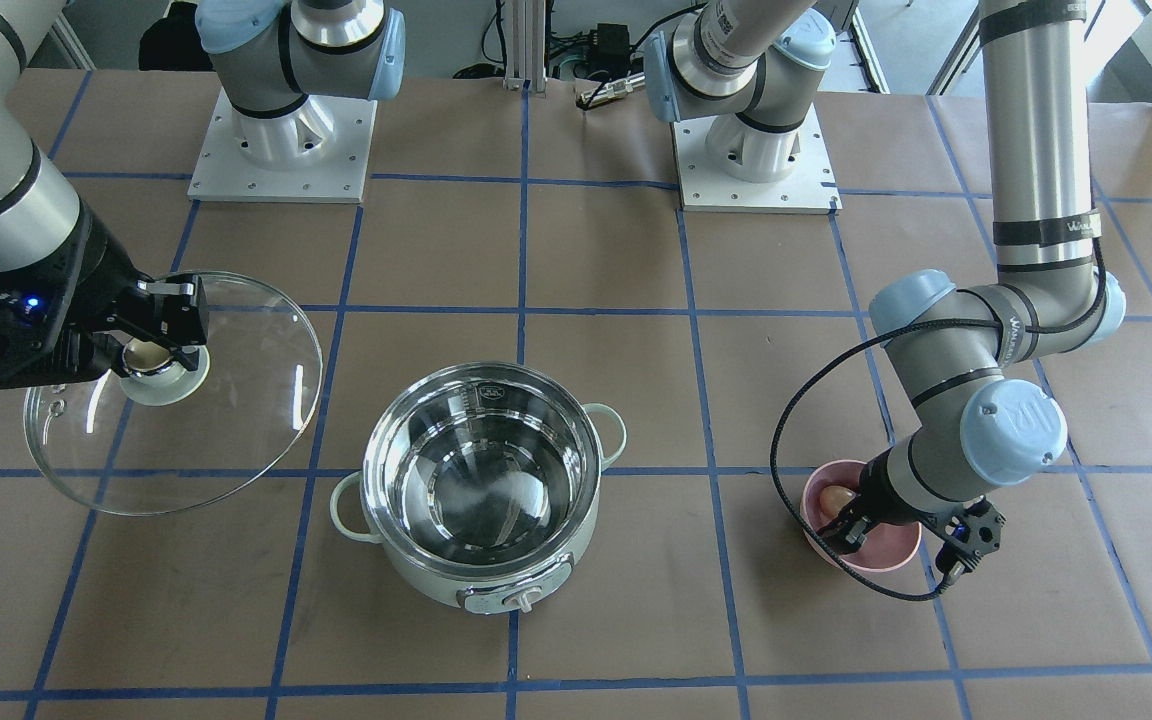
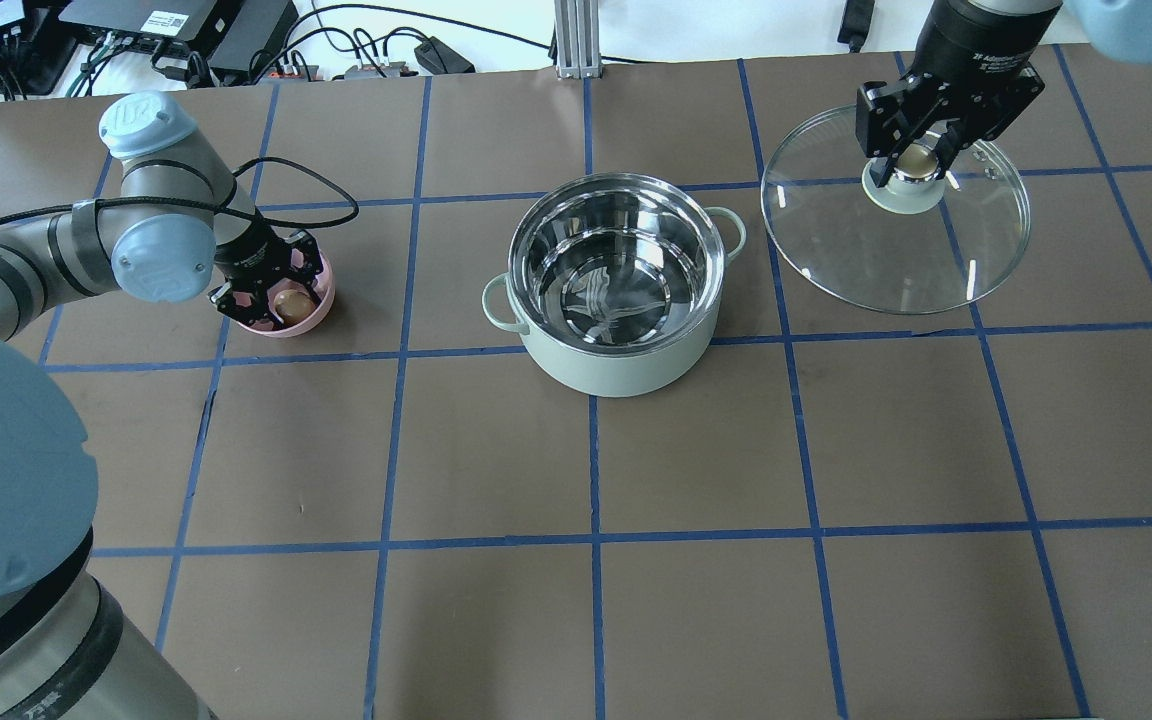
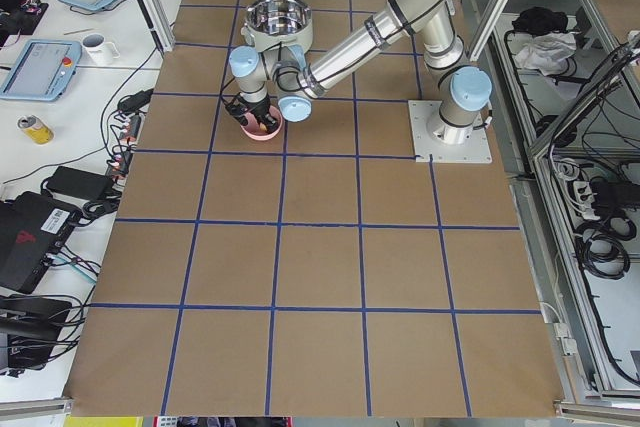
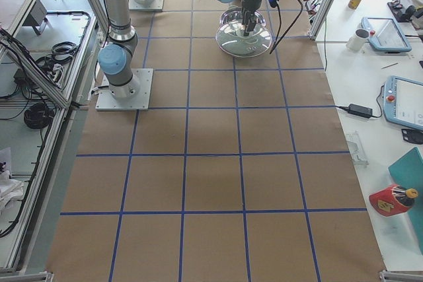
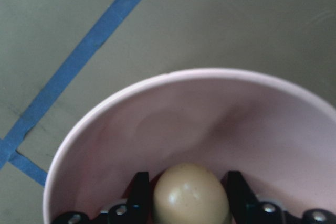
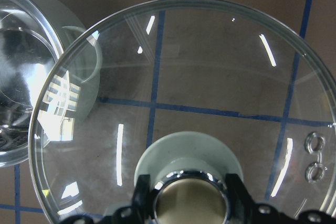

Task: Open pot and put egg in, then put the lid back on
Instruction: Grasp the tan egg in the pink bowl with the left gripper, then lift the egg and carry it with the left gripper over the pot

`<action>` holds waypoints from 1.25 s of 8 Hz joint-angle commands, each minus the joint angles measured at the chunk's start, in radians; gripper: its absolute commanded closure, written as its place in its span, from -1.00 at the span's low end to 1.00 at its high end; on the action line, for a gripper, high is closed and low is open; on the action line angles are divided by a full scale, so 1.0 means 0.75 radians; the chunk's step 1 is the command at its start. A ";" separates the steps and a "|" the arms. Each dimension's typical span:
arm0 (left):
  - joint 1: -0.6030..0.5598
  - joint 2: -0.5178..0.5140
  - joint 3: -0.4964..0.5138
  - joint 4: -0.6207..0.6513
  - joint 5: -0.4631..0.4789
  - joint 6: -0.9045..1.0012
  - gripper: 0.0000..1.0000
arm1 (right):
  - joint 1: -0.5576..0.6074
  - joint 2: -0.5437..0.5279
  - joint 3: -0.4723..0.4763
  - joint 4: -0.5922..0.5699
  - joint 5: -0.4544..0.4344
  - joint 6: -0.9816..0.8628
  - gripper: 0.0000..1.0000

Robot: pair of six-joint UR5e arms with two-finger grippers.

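Note:
The mint-green pot point(image 2: 616, 372) stands open at mid-table, its steel inside bare; it also shows in the front view point(image 1: 414, 572). My right gripper point(image 2: 914, 165) is shut on the tan knob of the glass lid point(image 2: 886, 255) and holds it above the table beside the pot; the right wrist view shows the lid point(image 6: 210, 77) under the gripper point(image 6: 189, 203). My left gripper point(image 2: 286, 303) reaches into the pink bowl point(image 2: 323, 298). Its fingers are closing on both sides of the tan egg point(image 5: 190, 192), which sits low in the bowl point(image 5: 210, 108).
The brown table has a blue tape grid. Both arm bases point(image 1: 281, 150) stand on steel plates at the robot's side. The left arm's black cable point(image 1: 786, 440) loops beside the bowl. In the left side view the pot point(image 3: 272, 15) lies just past the bowl point(image 3: 262, 130).

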 commanded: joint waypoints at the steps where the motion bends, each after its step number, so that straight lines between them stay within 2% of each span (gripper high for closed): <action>1: 0.000 0.004 0.004 -0.014 -0.053 0.036 0.49 | -0.001 0.000 0.005 -0.001 0.000 -0.003 1.00; 4: 0.000 0.052 0.024 -0.059 -0.053 0.099 0.55 | 0.001 0.002 0.005 0.001 -0.002 -0.001 1.00; 6: -0.002 0.205 0.053 -0.161 -0.048 0.164 0.54 | 0.001 0.000 0.005 0.001 -0.002 0.001 1.00; 7: -0.008 0.271 0.083 -0.289 -0.057 0.165 0.54 | 0.001 0.000 0.005 0.001 -0.002 0.001 1.00; 9: -0.132 0.377 0.159 -0.402 -0.134 0.155 0.51 | -0.001 0.002 0.005 -0.001 -0.002 0.001 1.00; 10: -0.226 0.420 0.183 -0.403 -0.185 0.049 0.47 | -0.001 0.002 0.007 -0.001 0.000 0.001 1.00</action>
